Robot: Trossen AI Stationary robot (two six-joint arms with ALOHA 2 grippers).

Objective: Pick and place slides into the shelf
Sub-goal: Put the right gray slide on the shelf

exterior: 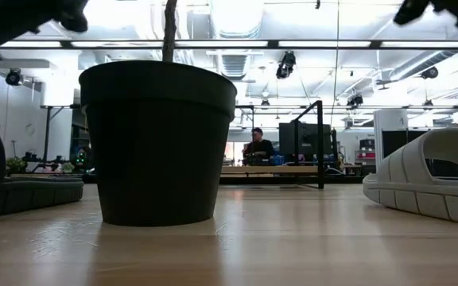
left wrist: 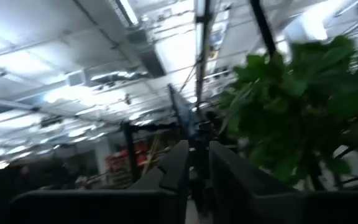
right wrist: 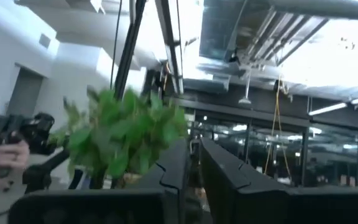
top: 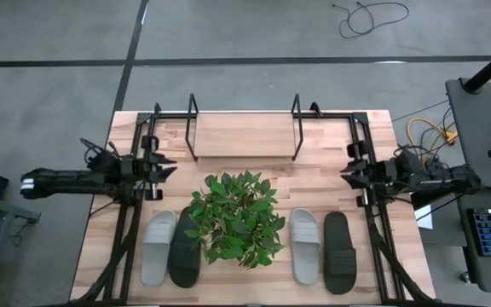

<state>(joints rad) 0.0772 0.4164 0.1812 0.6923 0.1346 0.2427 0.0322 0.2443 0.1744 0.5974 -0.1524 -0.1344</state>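
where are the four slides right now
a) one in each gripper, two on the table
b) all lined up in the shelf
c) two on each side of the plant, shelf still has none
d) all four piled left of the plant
c: the high view shows a grey and black pair on one side of the plant and another pair on the other, while the shelf behind holds none.

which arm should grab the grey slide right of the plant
Right. Its gripper hovers by the table's right edge, just above the grey slide. The left gripper would have to cross the plant.
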